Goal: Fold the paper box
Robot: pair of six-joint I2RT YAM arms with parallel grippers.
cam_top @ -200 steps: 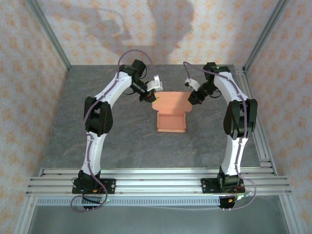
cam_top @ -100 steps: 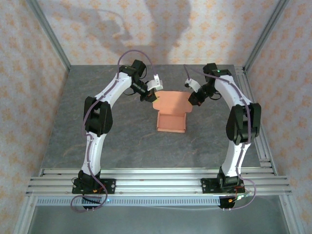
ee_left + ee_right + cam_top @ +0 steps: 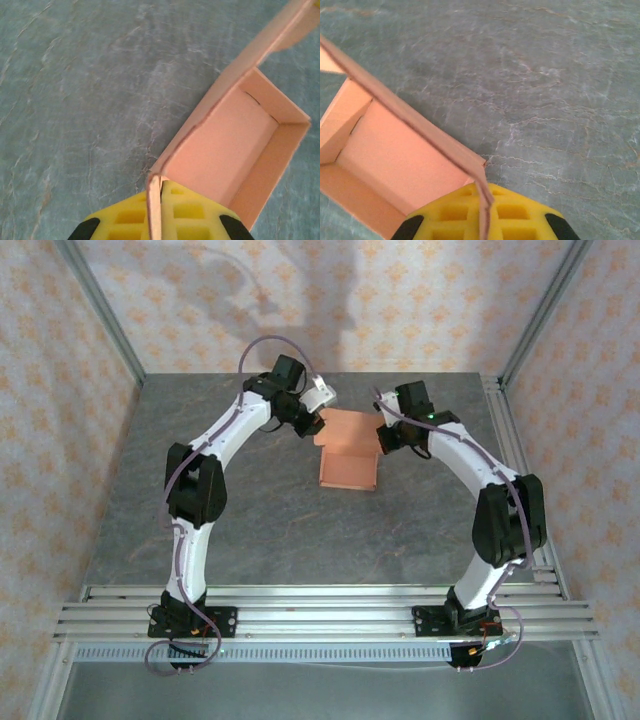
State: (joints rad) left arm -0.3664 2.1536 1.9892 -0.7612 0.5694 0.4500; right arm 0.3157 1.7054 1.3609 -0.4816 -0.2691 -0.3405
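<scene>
Your paper box (image 3: 348, 455) sits at upper centre of the overhead frame on the grey table (image 3: 250, 520), an open shallow tray with a flap at its far side. Your left gripper (image 3: 155, 212) is pinching a thin card wall of the box at the bottom of its wrist view, with yellow pads (image 3: 127, 217) on either side of the edge. Your right gripper (image 3: 485, 215) likewise pinches a card wall at the bottom of its own view.
</scene>
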